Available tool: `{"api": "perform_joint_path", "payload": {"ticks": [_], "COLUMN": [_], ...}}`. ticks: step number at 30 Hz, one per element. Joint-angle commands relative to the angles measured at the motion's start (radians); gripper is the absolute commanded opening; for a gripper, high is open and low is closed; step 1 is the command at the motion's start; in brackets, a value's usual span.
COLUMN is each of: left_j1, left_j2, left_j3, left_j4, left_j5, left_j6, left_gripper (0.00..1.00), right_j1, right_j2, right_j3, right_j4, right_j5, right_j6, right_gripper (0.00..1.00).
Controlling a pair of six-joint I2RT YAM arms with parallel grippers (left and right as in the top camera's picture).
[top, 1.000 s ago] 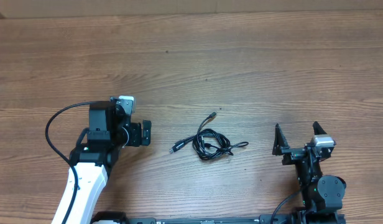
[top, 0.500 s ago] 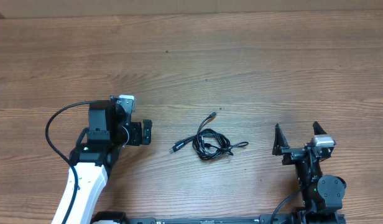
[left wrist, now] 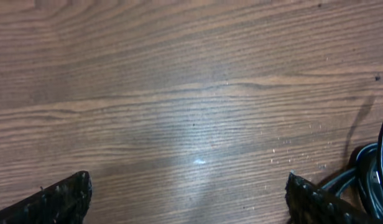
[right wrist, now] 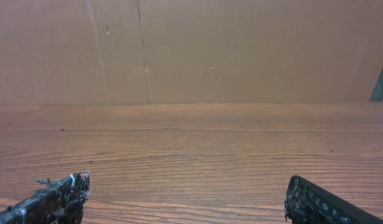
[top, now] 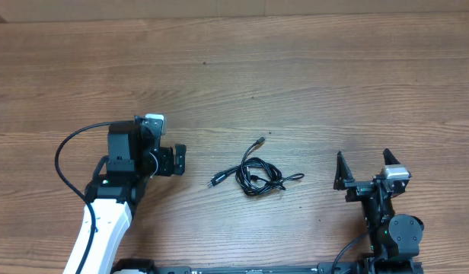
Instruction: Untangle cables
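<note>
The cables (top: pixel 257 174) lie in a small black tangle of loops on the wooden table (top: pixel 295 68), with plug ends sticking out up and to the left. My left gripper (top: pixel 180 161) is open, to the left of the tangle, apart from it and pointing down at the wood beside it. In the left wrist view its gripper (left wrist: pixel 188 190) spans bare wood, and the cables (left wrist: pixel 372 171) show at the right edge beside the right fingertip (left wrist: pixel 303 196). My right gripper (top: pixel 364 161) stands open to the right of the tangle. In the right wrist view that gripper (right wrist: pixel 186 190) holds nothing and no cables show.
A brown cardboard wall (right wrist: pixel 191 50) stands along the table's far edge. A thick black cord (top: pixel 63 156) loops out beside the left arm (top: pixel 105 221). The right arm's base (top: pixel 390 228) sits at the near edge.
The left wrist has shifted very slightly. The cables and the right arm have not moved, and both grippers stay open.
</note>
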Motion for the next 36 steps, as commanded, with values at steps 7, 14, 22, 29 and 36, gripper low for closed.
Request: {"api": "perform_joint_path", "payload": {"ticks": [7,14,22,29,36], "left_j1": [0.010,0.010,0.010,0.010,0.010], "left_j2": [0.004,0.004,0.004,0.004,0.004], "left_j3": [0.028,0.028,0.028,0.028,0.028], "left_j4": [0.022,0.030,0.032,0.033,0.033], "left_j5": [0.016,0.016,0.014,0.011,0.011], "left_j6": [-0.152,-0.192,-0.191,-0.191,-0.191], "left_gripper": [1.00,0.99,1.00,1.00,1.00], "right_j1": [-0.003,-0.003,-0.003,-0.003,-0.003], "right_j2": [-0.010,-0.010,-0.010,-0.010,-0.010], "right_j3": [-0.011,-0.011,-0.011,-0.011,-0.011], "right_j4": [0.006,0.006,0.006,0.006,0.006], "right_j5": [0.003,0.003,0.003,0.003,0.003], "right_j6": [-0.004,-0.004,-0.004,-0.004,-0.004], "right_gripper": [1.00,1.00,1.00,1.00,1.00]}}
